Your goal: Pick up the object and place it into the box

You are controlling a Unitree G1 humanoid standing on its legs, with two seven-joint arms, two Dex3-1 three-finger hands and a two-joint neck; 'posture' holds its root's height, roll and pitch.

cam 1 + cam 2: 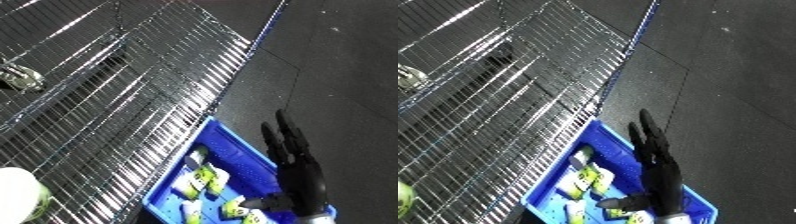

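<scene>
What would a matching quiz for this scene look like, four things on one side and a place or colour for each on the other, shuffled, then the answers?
Things:
1. bin
2. wire shelf
3. right hand
4. white round object

Descriptions:
A. silver metal grid
B. black, fingers straight, over the bin
C. blue, holding green and white items
D. at the view's lower left edge

Pairs: 1-C, 2-A, 3-B, 4-D

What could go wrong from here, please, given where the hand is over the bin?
The right hand, fingers straight, hangs over the far rim of the blue bin; lowering or pulling back carelessly, it might catch that rim and shift the bin. The bin sits hard against the wire shelf, so a nudge could jam it there. Packets already crowd the bin's floor, and a sweeping hand might flick one out.
</scene>
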